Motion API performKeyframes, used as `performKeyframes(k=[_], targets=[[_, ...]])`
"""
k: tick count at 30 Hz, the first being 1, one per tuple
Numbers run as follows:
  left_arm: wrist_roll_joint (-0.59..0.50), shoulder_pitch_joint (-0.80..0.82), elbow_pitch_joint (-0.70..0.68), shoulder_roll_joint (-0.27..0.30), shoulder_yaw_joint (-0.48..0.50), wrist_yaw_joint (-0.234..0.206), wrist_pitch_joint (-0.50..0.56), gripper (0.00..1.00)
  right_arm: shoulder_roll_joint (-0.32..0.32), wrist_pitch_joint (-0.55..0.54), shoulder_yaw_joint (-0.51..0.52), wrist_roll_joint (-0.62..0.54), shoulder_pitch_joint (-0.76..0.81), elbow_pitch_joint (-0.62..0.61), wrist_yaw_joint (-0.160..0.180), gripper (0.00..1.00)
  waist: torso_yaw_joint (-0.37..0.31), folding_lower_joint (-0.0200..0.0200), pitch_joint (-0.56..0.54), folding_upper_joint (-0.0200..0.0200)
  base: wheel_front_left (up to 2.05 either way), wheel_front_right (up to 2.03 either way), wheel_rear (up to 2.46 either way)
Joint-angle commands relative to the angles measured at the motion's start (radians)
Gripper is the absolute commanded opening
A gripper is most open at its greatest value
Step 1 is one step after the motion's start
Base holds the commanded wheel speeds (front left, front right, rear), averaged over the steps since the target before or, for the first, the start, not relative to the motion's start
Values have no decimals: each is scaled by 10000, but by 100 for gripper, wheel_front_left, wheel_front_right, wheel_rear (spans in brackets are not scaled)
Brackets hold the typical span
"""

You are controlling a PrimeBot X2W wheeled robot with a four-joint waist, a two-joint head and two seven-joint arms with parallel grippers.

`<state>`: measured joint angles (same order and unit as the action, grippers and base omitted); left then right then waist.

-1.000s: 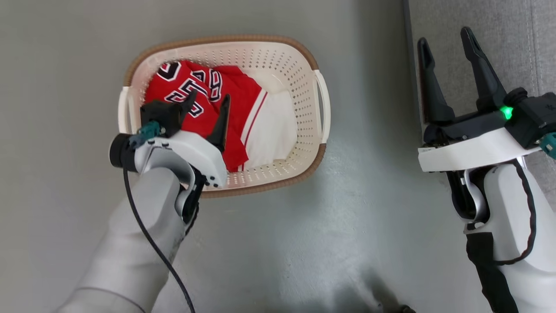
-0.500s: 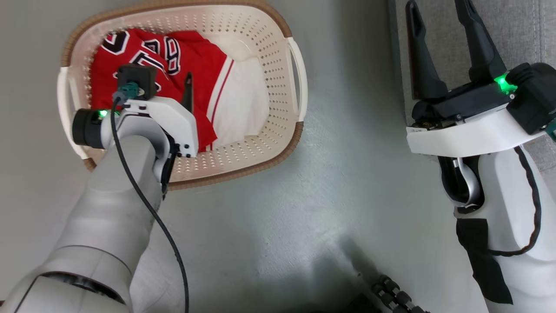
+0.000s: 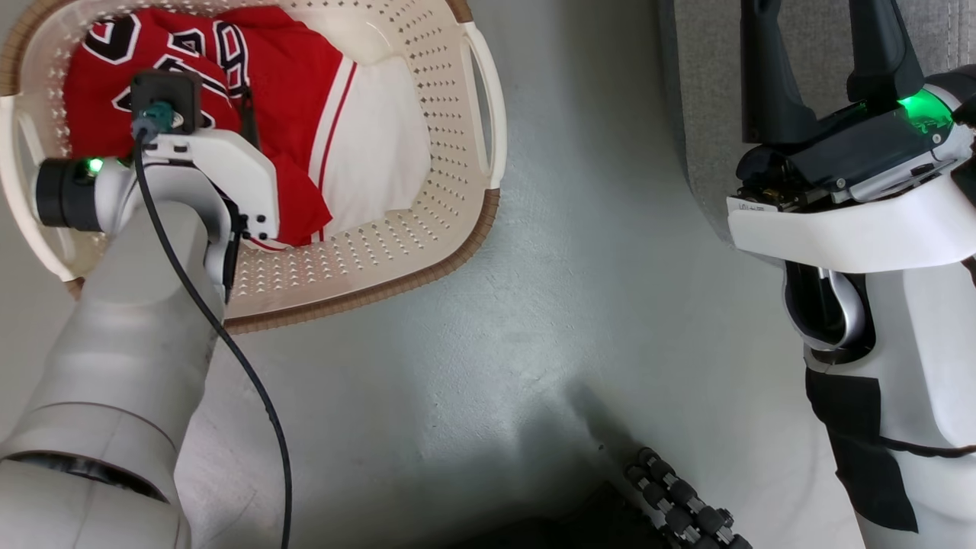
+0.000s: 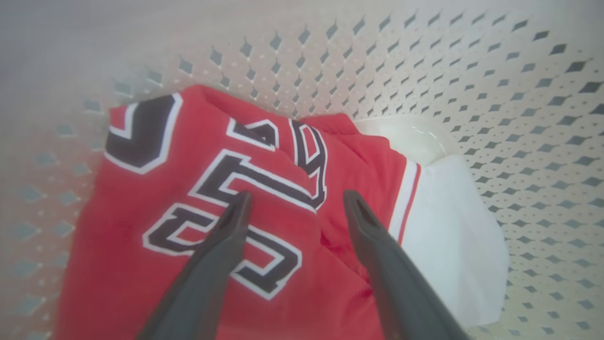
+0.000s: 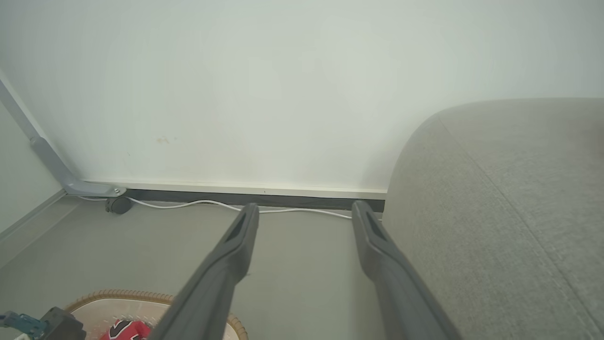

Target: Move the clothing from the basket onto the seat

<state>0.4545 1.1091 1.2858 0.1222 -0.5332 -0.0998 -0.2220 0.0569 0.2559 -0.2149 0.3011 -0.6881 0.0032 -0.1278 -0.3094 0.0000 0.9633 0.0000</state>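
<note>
Clothing [image 4: 358,160] lies straight ahead of the left tool [image 4: 297,198], down in the basket [image 4: 495,94]. The fingers are spread and straddle the black-white number on the top red piece, with nothing pinched; can't tell if the tips touch fabric. White garment [image 4: 453,236] sits just off that tool's right finger, against the red piece's striped edge. Right tool [image 5: 306,208] is spread too and empty, beside the seat [image 5: 509,189] and well apart from the basket, so the left arm looks like the one to grab.
</note>
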Motion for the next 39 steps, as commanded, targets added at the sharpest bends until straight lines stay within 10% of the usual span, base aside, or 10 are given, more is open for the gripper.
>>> performKeyframes(k=[1, 13, 14, 16, 39], targets=[[-177, 87, -25, 278, 53, -213, 63, 100, -65, 59, -133, 72, 222, -376, -29, 100, -88, 0, 120, 0, 0, 0, 0], [-328, 337, 30, 697, -223, -618, 717, 100, -65, 59, -17, 260, 325, -695, -29, 100, -356, 0, 470, 0, 0, 0, 0], [-319, 330, 32, 694, -239, -610, 785, 83, -65, 59, 9, 260, 336, -710, -29, 100, -358, 0, 480, 0, 0, 0, 0], [-332, 324, 35, 675, -296, -613, 859, 0, -66, 59, 57, 250, 348, -739, -29, 100, -352, 0, 502, 0, 0, 0, 0], [195, -1041, -85, -290, -379, 725, -359, 0, -66, 59, 491, 45, 804, 275, -29, 100, 1, 0, -1995, 0, 0, 0, 0]])
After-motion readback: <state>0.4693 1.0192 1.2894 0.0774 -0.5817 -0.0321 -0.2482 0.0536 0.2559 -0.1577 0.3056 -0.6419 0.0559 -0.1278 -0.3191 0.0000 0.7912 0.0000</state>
